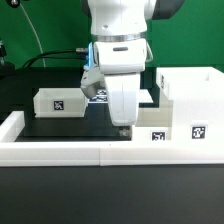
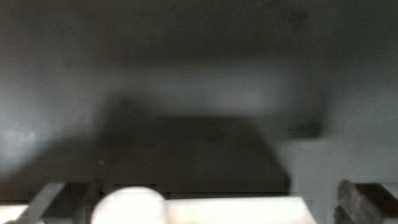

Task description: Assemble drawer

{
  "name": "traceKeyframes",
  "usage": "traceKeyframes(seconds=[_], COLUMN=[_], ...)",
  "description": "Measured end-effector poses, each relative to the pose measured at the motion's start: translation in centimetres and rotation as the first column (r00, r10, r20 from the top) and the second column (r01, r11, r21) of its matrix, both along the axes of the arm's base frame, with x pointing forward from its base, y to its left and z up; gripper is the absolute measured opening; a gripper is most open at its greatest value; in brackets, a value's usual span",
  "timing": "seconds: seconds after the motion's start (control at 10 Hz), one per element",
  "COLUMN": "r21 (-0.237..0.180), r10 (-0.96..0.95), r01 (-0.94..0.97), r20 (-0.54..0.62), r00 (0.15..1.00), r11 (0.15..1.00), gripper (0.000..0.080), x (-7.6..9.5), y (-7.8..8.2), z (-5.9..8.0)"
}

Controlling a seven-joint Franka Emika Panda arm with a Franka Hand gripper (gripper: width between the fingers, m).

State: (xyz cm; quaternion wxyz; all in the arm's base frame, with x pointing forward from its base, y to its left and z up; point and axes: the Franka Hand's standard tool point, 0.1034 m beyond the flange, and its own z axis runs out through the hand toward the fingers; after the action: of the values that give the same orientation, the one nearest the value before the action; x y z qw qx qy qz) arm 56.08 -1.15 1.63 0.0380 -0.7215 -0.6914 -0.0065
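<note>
White two-finger gripper (image 1: 122, 126) hangs low over black tabletop (image 1: 60, 128), just behind long low white border rail (image 1: 60, 150). Wrist view: dark fingers (image 2: 43, 204) spread wide, pinching nothing; blurred white shape (image 2: 143, 210) between them, cannot tell what. Small white open-top plastic tray (image 1: 60, 101), tagged, well behind rail toward exterior view's left. Tall white boxy casing (image 1: 192, 92) behind rail's right end; lower white tagged part (image 1: 152, 126) just beside casing, near rail.

The arm's shell (image 1: 118, 25) is smooth white plastic with a soft gloss. The hand (image 1: 124, 126) wears the same white cover and ends in dark, dull fingers (image 2: 50, 200). The tray (image 1: 45, 98), the tall casing (image 1: 190, 88) and the border rail (image 1: 55, 150) look like smooth matt white plastic. The tray's tag (image 1: 58, 104) is flat black-and-white print. The tabletop (image 1: 60, 125) is black and matt, with a faint sheen.
</note>
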Motion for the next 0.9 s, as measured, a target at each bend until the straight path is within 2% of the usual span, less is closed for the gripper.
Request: traceKeyframes(seconds=[0.3,0.6,0.7,0.9], r21=[0.002,0.003,0.002,0.002], r10=[0.030,0.071,0.069,0.073], r01=[-0.030,-0.071,-0.069,-0.073], r20=[-0.014,-0.022,-0.016,-0.021], r00=[0.999,0.997,0.997,0.997], r11=[1.000,0.997,0.998,0.997], gripper=[0.0649,0.0649,0.0649,0.0649], x=[0.0,0.2,0.2,-0.3], y=[0.9,3.1,2.7,0.2], z=[0.0,0.1,0.1,0.0])
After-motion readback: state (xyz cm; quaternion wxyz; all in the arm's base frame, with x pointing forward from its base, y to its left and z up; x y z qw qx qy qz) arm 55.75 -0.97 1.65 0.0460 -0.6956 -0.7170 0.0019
